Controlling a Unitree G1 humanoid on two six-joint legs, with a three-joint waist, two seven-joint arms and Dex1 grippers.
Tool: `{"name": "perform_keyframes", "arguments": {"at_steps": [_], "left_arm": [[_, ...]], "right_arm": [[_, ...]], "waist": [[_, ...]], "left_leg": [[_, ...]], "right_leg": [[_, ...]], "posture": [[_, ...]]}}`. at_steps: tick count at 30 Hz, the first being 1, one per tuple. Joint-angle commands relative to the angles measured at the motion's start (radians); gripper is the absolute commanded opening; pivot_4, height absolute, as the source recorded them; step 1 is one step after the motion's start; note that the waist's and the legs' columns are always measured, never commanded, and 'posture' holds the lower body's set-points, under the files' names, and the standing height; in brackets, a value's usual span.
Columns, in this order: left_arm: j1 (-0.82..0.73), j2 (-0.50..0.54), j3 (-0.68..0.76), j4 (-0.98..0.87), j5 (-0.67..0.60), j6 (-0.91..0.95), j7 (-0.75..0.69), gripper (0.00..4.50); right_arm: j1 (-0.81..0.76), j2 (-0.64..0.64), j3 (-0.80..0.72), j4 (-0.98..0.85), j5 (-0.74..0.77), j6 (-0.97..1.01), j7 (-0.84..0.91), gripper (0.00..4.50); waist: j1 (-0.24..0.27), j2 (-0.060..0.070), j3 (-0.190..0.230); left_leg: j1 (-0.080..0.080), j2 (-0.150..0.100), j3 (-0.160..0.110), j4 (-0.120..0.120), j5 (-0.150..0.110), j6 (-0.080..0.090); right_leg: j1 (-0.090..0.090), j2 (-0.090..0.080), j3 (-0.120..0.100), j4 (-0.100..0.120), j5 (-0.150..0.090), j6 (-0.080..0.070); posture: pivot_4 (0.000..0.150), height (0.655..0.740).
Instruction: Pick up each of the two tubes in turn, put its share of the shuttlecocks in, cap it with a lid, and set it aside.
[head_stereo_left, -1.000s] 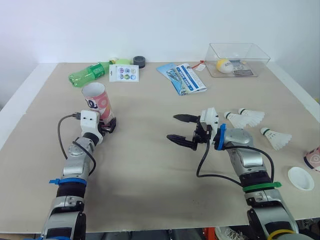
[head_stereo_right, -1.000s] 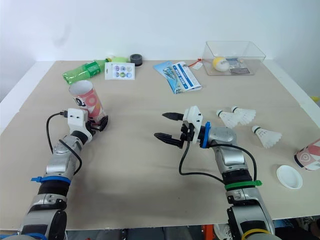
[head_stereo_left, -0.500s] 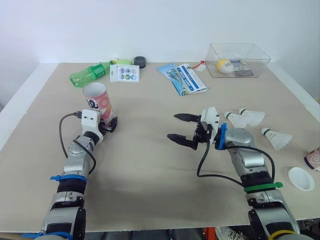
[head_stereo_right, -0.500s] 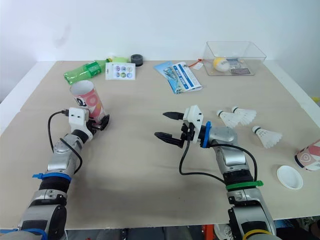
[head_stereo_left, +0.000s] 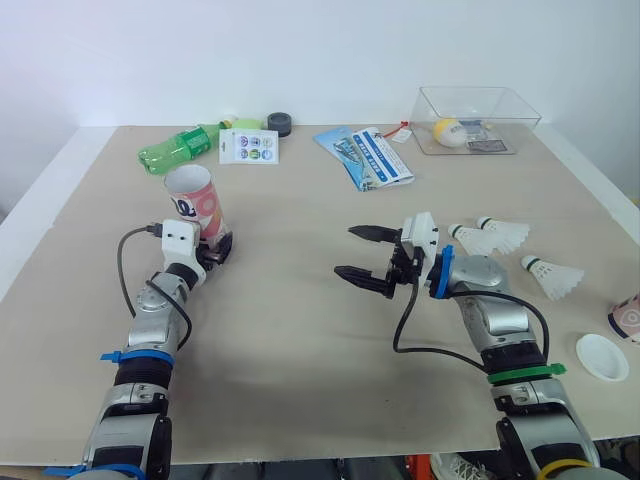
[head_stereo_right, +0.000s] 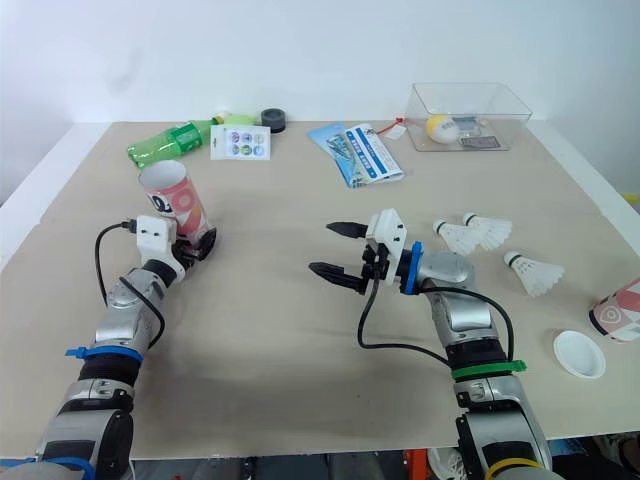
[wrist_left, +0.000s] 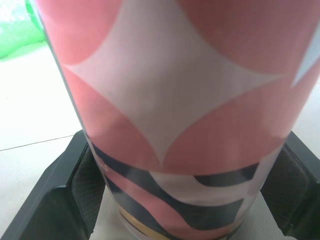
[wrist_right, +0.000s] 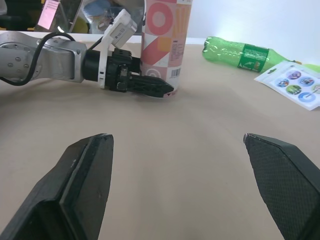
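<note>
**Left hand clamped on tube base, right hand spread open over mid-table**

The pink-and-white tube (head_stereo_left: 195, 205) is seen standing on the table (head_stereo_left: 300, 340), at the robot's left, with its open mouth up. Its base is gripped by the left hand (head_stereo_left: 220, 250). In the left wrist view a black finger (wrist_left: 60, 200) is pressed against each side of the tube.

The right hand (head_stereo_left: 345, 252) is held near the middle of the table with its two fingers spread wide. Nothing is held between them. It is pointed toward the tube and is well apart from it.

Three shuttlecocks are lying on the right side of the table. Two (head_stereo_left: 478, 238) (head_stereo_left: 505, 232) are just beside each other, next to the right wrist. A third (head_stereo_left: 555, 275) is set further right. A white lid (head_stereo_left: 602, 357) is lying flat near the right edge. A second tube (head_stereo_left: 627, 318) is cut off by the frame edge just beside it.

Along the far side, a green bottle (head_stereo_left: 180, 150) is lying down. Near it a sticker card (head_stereo_left: 249, 146), a small dark round object (head_stereo_left: 279, 124) and a blue booklet (head_stereo_left: 366, 156) are seen. A clear plastic box (head_stereo_left: 520, 105) with a yellow-and-white ball (head_stereo_left: 447, 131) inside is at the far right.
</note>
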Motion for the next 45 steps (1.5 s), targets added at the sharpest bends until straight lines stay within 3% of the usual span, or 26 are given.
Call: {"name": "perform_keyframes", "arguments": {"at_steps": [1, 4, 8, 19, 30, 37, 45], "left_arm": [[0.018, 0.007, -0.005, 0.024, -0.001, 0.027, -0.015, 4.00], [0.019, 0.005, -0.009, 0.027, -0.009, 0.026, -0.045, 4.00], [0.016, 0.000, -0.002, 0.033, -0.006, 0.023, -0.032, 3.08], [0.007, 0.014, -0.023, 0.036, 0.013, 0.007, -0.053, 3.08], [0.028, 0.192, -0.304, -0.344, 0.013, 0.049, -0.588, 3.08], [-0.117, 0.226, -0.465, -0.371, 0.070, 0.145, -0.773, 3.08], [-0.274, 0.193, -0.582, -0.320, 0.157, 0.274, -0.846, 3.08]], "right_arm": [[-0.024, -0.005, -0.018, -0.019, 0.007, -0.010, 0.000, 4.50], [-0.019, -0.007, -0.017, -0.026, 0.011, -0.005, 0.005, 4.50], [-0.014, -0.008, -0.016, -0.031, 0.008, -0.008, 0.003, 4.50], [-0.013, -0.009, -0.021, -0.032, 0.019, 0.004, 0.007, 4.50], [0.071, -0.095, -0.127, -0.168, 0.125, 0.128, -0.011, 4.50], [0.197, -0.139, -0.255, -0.343, 0.132, 0.270, -0.230, 4.50], [0.340, -0.171, -0.436, -0.499, 0.105, 0.472, -0.536, 4.50]], "waist": [[0.000, 0.000, 0.000], [0.000, 0.000, 0.000], [0.000, 0.000, 0.000], [0.000, 0.000, 0.000], [0.010, 0.000, 0.000], [0.017, 0.001, 0.000], [0.023, 0.001, 0.000]], "left_leg": [[0.000, 0.000, 0.000, 0.000, 0.000, 0.000], [0.000, 0.000, 0.000, 0.000, 0.000, 0.000], [0.000, 0.000, 0.000, 0.000, 0.000, 0.000], [0.001, 0.000, 0.000, 0.000, 0.000, 0.000], [-0.006, -0.001, 0.000, -0.001, 0.000, -0.001], [-0.006, 0.000, -0.001, -0.001, 0.000, 0.000], [-0.008, -0.001, -0.001, -0.001, -0.001, 0.001]], "right_leg": [[0.000, 0.000, 0.000, 0.000, 0.000, 0.000], [0.000, 0.000, 0.000, 0.000, 0.000, 0.000], [0.000, 0.000, 0.000, 0.000, 0.000, 0.000], [0.001, 0.000, 0.000, 0.000, 0.000, 0.000], [-0.003, -0.002, -0.001, -0.001, -0.002, 0.001], [-0.004, -0.001, -0.002, -0.002, -0.002, 0.000], [-0.005, -0.001, -0.001, -0.002, -0.003, 0.000]], "posture": [[0.150, 0.7400], [0.150, 0.7400], [0.150, 0.7400], [0.150, 0.7400], [0.150, 0.7400], [0.150, 0.7400], [0.150, 0.7400]]}}
